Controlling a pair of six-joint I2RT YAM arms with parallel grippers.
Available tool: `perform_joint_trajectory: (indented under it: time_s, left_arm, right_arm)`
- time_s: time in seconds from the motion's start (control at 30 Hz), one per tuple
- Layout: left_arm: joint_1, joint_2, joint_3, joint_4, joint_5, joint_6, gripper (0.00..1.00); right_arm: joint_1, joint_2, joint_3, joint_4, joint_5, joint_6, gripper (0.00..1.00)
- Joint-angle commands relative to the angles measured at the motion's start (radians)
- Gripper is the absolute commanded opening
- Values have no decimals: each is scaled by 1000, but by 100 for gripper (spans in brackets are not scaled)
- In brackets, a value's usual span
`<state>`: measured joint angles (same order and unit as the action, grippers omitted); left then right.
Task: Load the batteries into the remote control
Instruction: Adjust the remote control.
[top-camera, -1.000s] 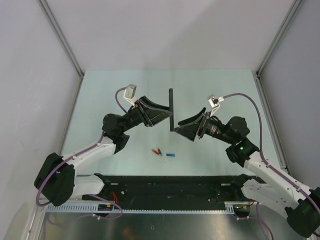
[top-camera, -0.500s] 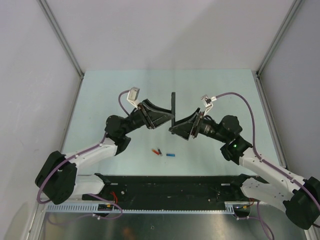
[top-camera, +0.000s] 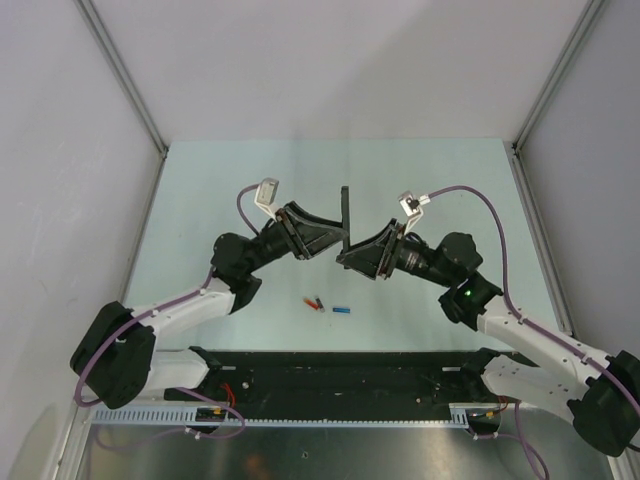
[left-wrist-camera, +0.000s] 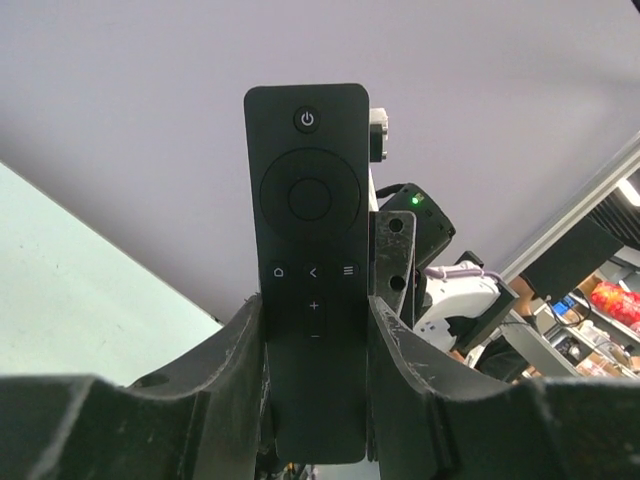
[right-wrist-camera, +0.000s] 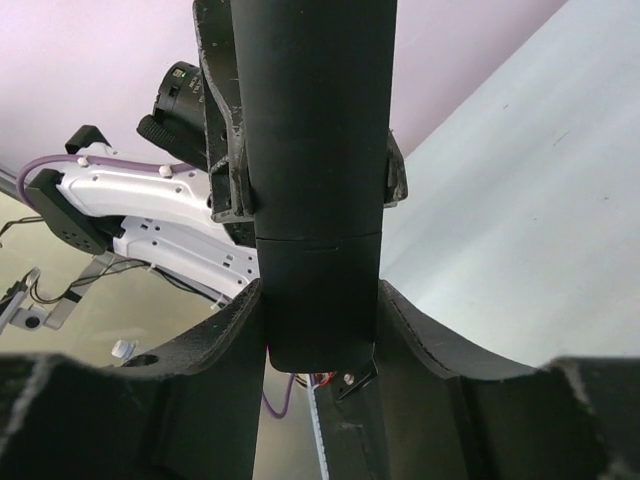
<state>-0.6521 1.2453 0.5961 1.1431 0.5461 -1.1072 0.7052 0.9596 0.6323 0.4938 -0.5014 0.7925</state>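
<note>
The remote control (top-camera: 345, 215) stands upright above the middle of the table, held from both sides. My left gripper (top-camera: 338, 241) is shut on its lower half; the left wrist view shows the button face (left-wrist-camera: 308, 220) between the left gripper's (left-wrist-camera: 315, 345) fingers. My right gripper (top-camera: 349, 256) is shut on the remote's bottom end, and the right wrist view shows the plain back (right-wrist-camera: 315, 150) with a seam across it, both pads of the right gripper (right-wrist-camera: 320, 320) touching its sides. A red-orange battery (top-camera: 315, 301) and a blue battery (top-camera: 342, 310) lie on the table below.
A black rail (top-camera: 340, 372) with cabling runs along the near edge between the arm bases. Grey walls and metal posts (top-camera: 130, 90) enclose the pale green table (top-camera: 430, 180) on three sides.
My right arm moved left to the remote and its open gripper closed on the bottom end. The left gripper kept its hold and barely moved.
</note>
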Motion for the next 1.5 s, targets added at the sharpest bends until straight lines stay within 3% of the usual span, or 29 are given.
perform_joint_trajectory:
  time_s: [0.0,0.07,0.13,0.17,0.2,0.33,0.5,0.67,0.93,1.1,1.2,1.33,1.47]
  left_arm:
    - [12,-21,-5,55,8,-3,47]
    - [29,-24,-10,53,20,-12,64]
    - [54,-29,-9,53,32,-20,72]
    - [63,-30,-9,55,50,-28,96]
    - [75,-32,-7,55,61,-34,100]
    - [120,-50,-1,21,100,-13,100]
    - [80,-128,86,-432,24,246,100]
    - [19,-199,123,-643,-112,369,100]
    - [-84,-141,188,-787,-239,448,98]
    - [-98,-103,186,-832,-294,449,91]
    - [-104,-86,189,-830,-282,446,82]
    - [-121,-73,209,-830,-290,449,57]
    - [-126,-70,222,-832,-301,452,56]
  right_arm:
    - [2,-47,37,-26,27,-35,40]
    - [4,-64,46,-61,35,-61,37]
    - [14,-88,58,-139,50,-93,36]
    - [17,-96,75,-173,60,-128,36]
    - [22,-107,84,-242,72,-151,36]
    - [49,-122,147,-447,203,-257,35]
    - [109,-81,225,-673,378,-341,34]
    - [165,-52,230,-721,527,-352,34]
    - [243,-2,239,-699,593,-349,34]
    - [258,7,253,-698,601,-352,34]
    - [270,10,256,-692,603,-352,34]
    - [284,18,256,-689,616,-355,34]
    - [297,24,259,-695,629,-361,34]
